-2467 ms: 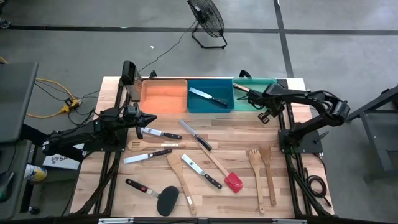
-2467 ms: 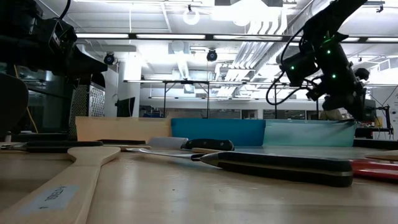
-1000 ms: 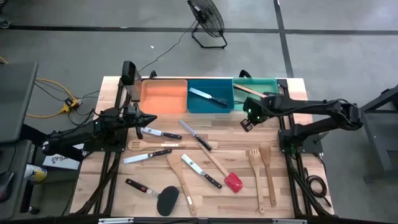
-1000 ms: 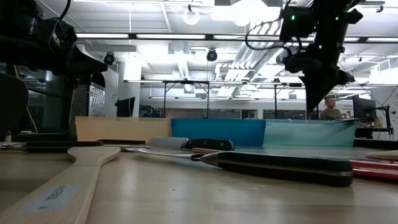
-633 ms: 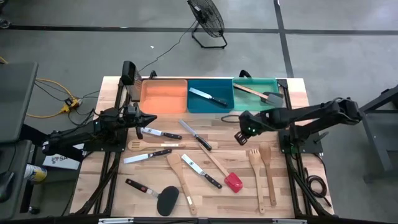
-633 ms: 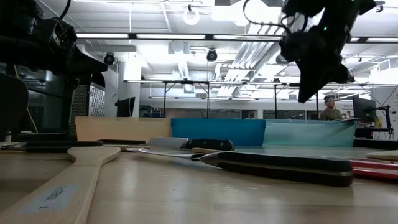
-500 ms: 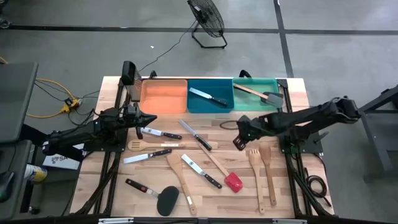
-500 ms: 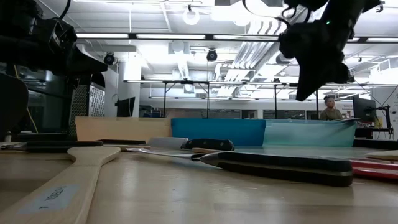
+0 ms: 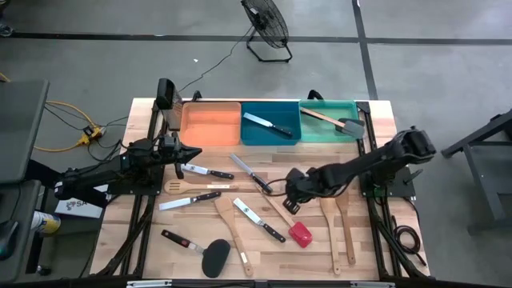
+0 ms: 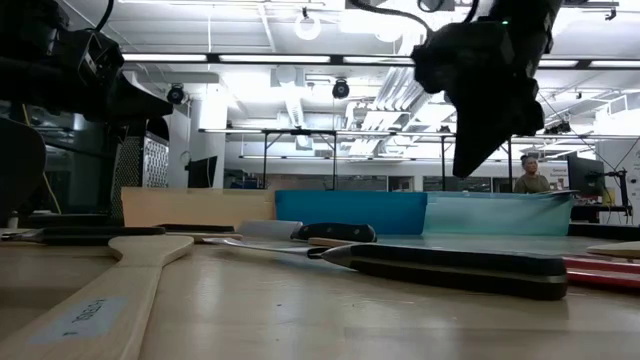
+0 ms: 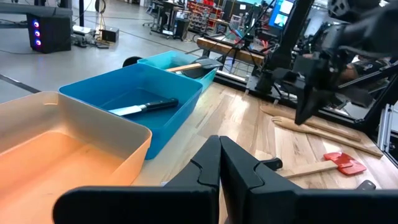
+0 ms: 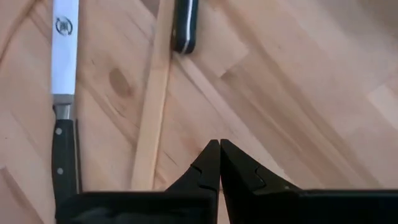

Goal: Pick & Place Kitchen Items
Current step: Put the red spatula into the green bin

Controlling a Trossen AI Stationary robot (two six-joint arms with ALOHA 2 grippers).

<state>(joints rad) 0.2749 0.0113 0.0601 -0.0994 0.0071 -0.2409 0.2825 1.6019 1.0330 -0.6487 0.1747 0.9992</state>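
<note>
The red-headed turner (image 9: 293, 225) is lying on the desk (image 9: 376, 240) right of centre, its wooden handle (image 12: 151, 106) running beside a black-handled knife (image 12: 62, 118). The right pincer (image 9: 290, 205) is being held just above that handle, fingers pressed together, gripping nothing. The left pincer (image 11: 219, 163) is being held at the desk's left side near the orange bin (image 9: 210, 123), fingers likewise together and empty.

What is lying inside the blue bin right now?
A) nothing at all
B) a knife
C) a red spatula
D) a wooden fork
B: a knife with a black handle and steel blade lies in the blue bin; the left wrist view shows it there too.
</note>
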